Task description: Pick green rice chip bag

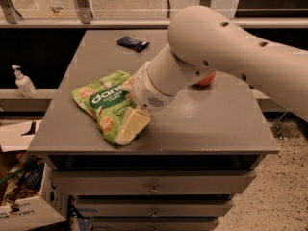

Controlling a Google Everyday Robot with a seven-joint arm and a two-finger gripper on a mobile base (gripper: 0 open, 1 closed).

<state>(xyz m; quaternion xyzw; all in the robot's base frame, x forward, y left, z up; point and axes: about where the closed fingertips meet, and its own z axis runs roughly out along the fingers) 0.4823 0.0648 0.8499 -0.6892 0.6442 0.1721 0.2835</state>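
Note:
The green rice chip bag lies flat on the left half of the grey table top, its white lettering facing up. My gripper has come down over the bag's right side. It is open: one cream finger lies over the bag's lower right edge, and the other finger shows at the bag's upper right edge. The big white arm hides the bag's right edge and the wrist.
A small dark wrapper lies at the back of the table. A red-orange apple peeks out behind the arm. A soap bottle stands on a ledge at left. Drawers sit below the top, and a cardboard box is on the floor.

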